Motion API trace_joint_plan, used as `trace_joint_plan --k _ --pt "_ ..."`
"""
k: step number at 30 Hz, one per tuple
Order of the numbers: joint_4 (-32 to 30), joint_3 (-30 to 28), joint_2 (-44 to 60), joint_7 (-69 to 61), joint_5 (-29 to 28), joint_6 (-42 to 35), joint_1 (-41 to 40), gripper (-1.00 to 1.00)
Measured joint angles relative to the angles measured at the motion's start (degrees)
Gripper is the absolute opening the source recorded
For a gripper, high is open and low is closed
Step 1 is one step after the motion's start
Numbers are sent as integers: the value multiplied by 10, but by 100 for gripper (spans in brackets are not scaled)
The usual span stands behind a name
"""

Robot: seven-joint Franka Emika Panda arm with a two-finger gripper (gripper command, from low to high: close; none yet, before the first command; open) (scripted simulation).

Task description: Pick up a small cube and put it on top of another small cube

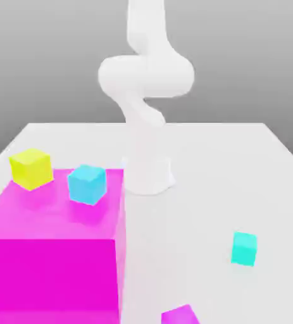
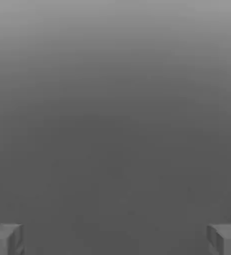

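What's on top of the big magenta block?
On the big magenta block: a yellow cube and a sky-blue cube. The patches of its top under and right behind them are covered, so can't be told.

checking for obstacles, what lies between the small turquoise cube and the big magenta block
In the exterior view, only bare white tabletop lies between the small turquoise cube and the big magenta block.
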Motion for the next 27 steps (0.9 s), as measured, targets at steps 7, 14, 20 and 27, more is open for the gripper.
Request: trace_joint_plan --k 7,14,20,27 --pt "-78 4 151 -133 15 91 101 0" --pt "-153 31 296 -258 26 179 178 0" --pt "-218 64 421 -337 -5 254 234 0" --pt "-212 31 566 -319 -62 366 267 0"
